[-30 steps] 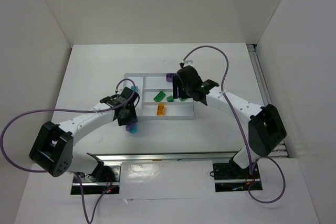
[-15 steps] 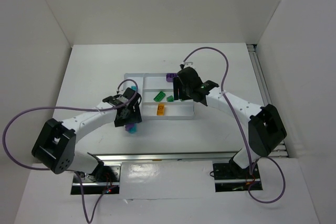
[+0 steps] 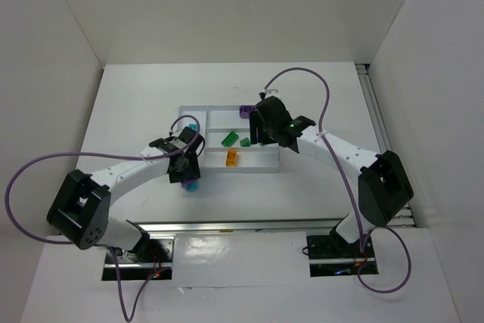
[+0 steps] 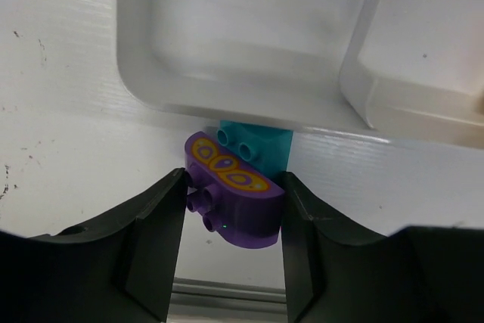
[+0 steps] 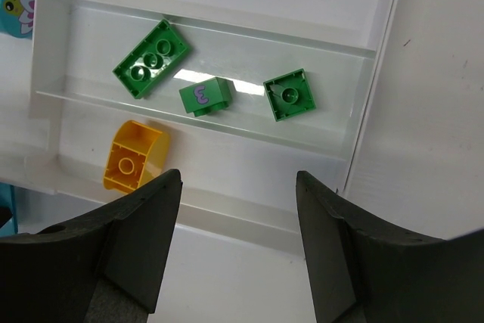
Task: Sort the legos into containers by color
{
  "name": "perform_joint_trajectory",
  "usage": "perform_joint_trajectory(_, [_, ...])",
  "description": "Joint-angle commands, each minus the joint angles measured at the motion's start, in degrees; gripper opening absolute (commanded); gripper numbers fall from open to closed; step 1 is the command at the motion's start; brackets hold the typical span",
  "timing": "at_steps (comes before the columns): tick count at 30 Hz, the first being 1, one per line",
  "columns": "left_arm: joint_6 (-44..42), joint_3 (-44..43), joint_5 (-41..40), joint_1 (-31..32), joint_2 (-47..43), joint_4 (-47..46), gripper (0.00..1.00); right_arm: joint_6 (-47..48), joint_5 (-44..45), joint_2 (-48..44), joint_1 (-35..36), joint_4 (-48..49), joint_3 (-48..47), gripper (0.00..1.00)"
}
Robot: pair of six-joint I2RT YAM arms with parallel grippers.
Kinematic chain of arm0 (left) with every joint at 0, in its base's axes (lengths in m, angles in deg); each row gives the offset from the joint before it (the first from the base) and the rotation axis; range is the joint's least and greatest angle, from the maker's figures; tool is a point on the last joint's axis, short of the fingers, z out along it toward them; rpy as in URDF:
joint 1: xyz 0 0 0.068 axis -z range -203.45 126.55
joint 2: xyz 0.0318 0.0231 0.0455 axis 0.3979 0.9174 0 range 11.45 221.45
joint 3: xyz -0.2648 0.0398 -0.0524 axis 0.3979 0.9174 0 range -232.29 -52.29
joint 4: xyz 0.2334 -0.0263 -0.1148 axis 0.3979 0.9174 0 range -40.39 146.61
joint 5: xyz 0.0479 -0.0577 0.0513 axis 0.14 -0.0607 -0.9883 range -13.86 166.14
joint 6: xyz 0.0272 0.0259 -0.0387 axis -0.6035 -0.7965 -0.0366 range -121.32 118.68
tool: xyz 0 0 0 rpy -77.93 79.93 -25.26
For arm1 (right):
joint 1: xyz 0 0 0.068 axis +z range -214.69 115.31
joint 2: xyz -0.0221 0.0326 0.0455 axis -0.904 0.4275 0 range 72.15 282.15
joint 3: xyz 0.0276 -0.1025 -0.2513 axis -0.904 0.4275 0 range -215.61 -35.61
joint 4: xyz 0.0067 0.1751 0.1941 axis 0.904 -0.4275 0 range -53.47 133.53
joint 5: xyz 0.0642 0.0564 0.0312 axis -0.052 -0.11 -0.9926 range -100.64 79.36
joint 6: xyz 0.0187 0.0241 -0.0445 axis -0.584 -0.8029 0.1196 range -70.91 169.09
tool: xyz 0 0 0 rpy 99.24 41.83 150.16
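The left gripper (image 4: 233,185) has shifted a little toward the tray's (image 4: 227,104) near left corner since a second ago, and its fingers, which opened wide half a second back, have come in again. They now press both sides of the purple brick (image 4: 240,213). The right arm has hardly moved.

That grip looks like the start of a pick. The brick is caught, but I cannot tell whether it has left the table (image 4: 76,134) yet. It still lies outside the tray, just in front of the near wall. A teal brick (image 4: 253,144) sits right behind it, against that wall, and could be dragged along when the purple one lifts.

The purple brick is a small half-round piece with studs on one face and yellow ovals printed on another.

The right gripper (image 5: 236,187) hangs over the tray with its fingers well apart and nothing between them. Below it, three green bricks (image 5: 151,58) share one strip and an orange brick (image 5: 132,158) lies alone in the next.
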Motion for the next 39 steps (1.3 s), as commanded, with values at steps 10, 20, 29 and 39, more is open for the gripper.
perform_joint_trajectory(10, [-8.5, -6.5, 15.2, 0.2, -11.7, 2.3, 0.04, -0.6, -16.0, -9.9, 0.4, 7.4, 7.5, 0.69])
perform_joint_trajectory(20, [-15.6, -12.4, 36.3, -0.4, -9.1, -6.1, 0.00, -6.5, -45.7, -25.2, -1.6, 29.4, 22.8, 0.77])
perform_joint_trajectory(29, [-12.1, -16.0, 42.7, -2.3, -7.9, -11.2, 0.00, -10.3, -44.6, -26.4, 0.4, 34.5, 25.6, 0.82])
perform_joint_trajectory(39, [-10.3, -17.1, 43.8, -2.3, -7.4, -11.7, 0.00, -12.4, -41.4, -21.1, 3.2, 41.5, 25.1, 0.81])
